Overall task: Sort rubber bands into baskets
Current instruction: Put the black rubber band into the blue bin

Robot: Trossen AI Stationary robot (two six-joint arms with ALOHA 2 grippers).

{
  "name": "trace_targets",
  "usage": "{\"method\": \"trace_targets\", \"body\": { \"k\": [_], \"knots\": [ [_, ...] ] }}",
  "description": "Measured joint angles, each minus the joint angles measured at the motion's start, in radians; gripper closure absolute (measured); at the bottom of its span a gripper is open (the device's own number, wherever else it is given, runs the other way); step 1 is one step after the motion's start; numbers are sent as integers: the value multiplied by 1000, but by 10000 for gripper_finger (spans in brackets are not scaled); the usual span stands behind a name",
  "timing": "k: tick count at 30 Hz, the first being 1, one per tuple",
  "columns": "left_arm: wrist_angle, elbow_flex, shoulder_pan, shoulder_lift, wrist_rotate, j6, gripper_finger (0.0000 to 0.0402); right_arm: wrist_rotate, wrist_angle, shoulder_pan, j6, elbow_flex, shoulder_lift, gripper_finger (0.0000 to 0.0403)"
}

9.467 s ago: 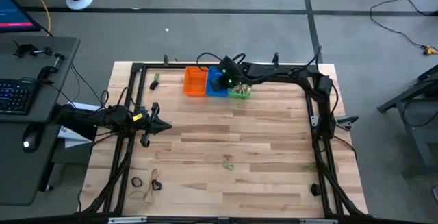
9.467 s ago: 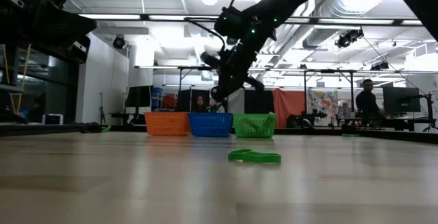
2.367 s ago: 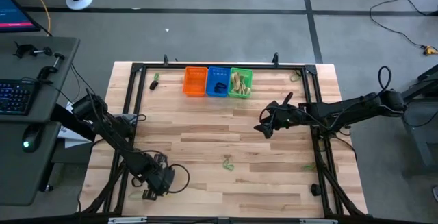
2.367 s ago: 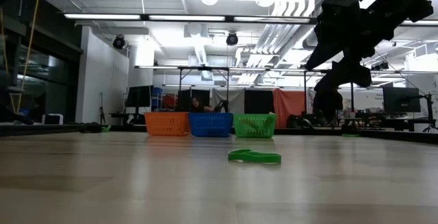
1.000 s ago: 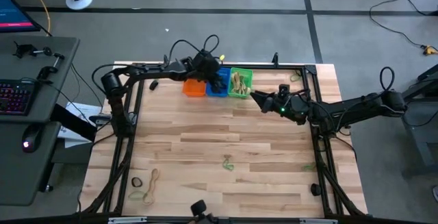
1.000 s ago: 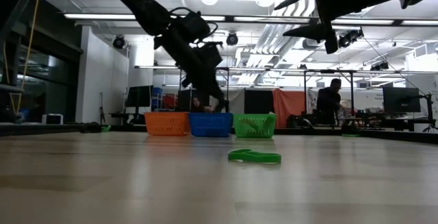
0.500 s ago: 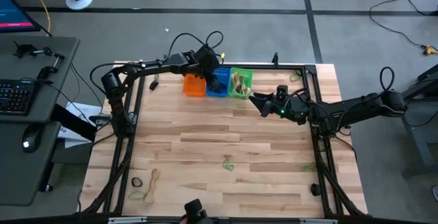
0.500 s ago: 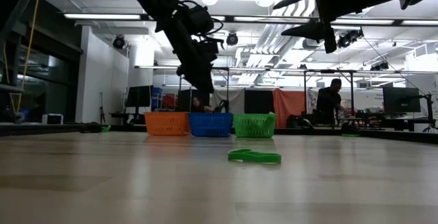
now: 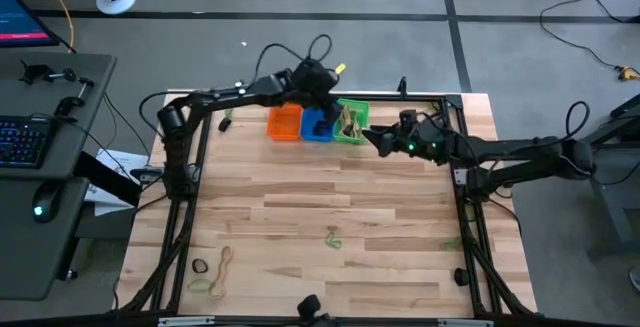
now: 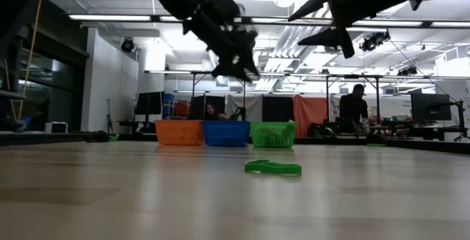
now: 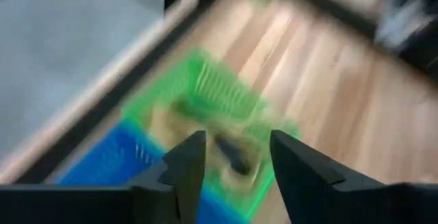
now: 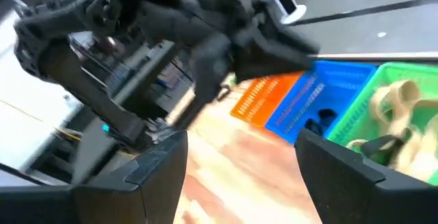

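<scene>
Three baskets stand in a row at the table's far edge: orange point(image 9: 285, 122), blue point(image 9: 318, 125) and green point(image 9: 352, 122). The green basket point(image 11: 226, 114) holds tan rubber bands point(image 12: 393, 101) and a dark one point(image 12: 378, 146). Black bands point(image 12: 318, 125) lie in the blue basket point(image 12: 308, 101). My left gripper point(image 11: 236, 166) hangs open and empty above the blue and green baskets point(image 9: 330, 99). My right gripper point(image 12: 239, 176) is open and empty, held high just near-right of the green basket point(image 9: 366, 139).
Loose bands lie on the wood: a green one mid-table point(image 9: 333, 237), also in the low view point(image 10: 273, 168), tan ones point(image 9: 218, 269) and a black one point(image 9: 200, 266) near the front left, a green one point(image 9: 453, 244) at the right. A black frame point(image 9: 190, 167) runs round the table.
My left gripper has moved from the left side of the table to above the baskets, staying about as high. My right gripper has risen from above the blue basket and moved to the right.
</scene>
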Motion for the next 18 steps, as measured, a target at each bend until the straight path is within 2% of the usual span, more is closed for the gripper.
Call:
{"method": "trace_targets", "body": {
  "k": [4,8,12,15,18],
  "knots": [
    [-168,157,-22,128,1,-3,266,-12,-91,-32,-62,71,-1,144],
    [-250,288,-39,232,0,-34,268,-10,-151,-44,-81,116,0,144],
    [-255,343,-42,294,-28,-86,268,-9,-171,-43,-72,126,0,144],
    [-261,349,-42,296,-85,-87,268,-9,-177,-43,-38,127,0,144],
    [-288,347,-36,309,-88,-108,268,-9,-188,-42,-19,127,0,144]
  ]
}}
